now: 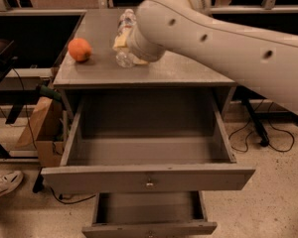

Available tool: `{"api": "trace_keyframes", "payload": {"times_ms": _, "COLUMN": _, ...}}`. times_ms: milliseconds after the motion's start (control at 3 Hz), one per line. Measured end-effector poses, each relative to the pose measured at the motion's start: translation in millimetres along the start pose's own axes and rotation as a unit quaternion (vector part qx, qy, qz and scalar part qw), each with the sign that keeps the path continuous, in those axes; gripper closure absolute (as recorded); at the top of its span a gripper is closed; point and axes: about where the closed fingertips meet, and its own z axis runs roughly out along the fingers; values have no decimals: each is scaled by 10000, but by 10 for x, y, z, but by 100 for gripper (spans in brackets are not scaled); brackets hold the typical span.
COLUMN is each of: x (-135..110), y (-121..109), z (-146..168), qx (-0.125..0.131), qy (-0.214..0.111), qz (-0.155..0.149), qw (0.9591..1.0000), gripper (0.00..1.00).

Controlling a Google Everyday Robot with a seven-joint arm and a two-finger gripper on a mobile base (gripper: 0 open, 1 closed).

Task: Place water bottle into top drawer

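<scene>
Obs., standing in front of the cabinet:

- Robot arm: thick, white, comes in from the right and crosses above the counter to its middle.
- Top drawer: pulled fully out below the counter. Grey interior is bare; small metal knob at the centre of the front panel.
- Lower drawer: narrower, also pulled out, but not as far as the one above.
- Brown cardboard box on the floor to the left of the cabinet; a pale shoe at the left edge.
- Orange fruit: on the counter's left part, apart from the arm.
- Water bottle: over the counter's middle, roughly upright with the white cap uppermost. It is not in the drawer.
- Claw: at the arm's end, closed around the bottle's middle. A pale pad lies against the bottle's side; the crinkled base shows below it, close to the counter surface — contact unclear.
</scene>
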Motion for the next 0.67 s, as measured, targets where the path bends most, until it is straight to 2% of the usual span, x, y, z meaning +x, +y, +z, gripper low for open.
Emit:
{"api": "trace_keyframes", "payload": {"times_ms": 333, "x": 336, "y": -180, "z": -29, "qx": -555, "qy": 360, "qz": 54, "qw": 9978, "gripper": 100}}
{"api": "trace_keyframes", "payload": {"times_ms": 667, "x": 374, "y": -339, "z": -210, "qx": -706, "qy": 464, "qz": 146, "qw": 9963, "gripper": 100}}
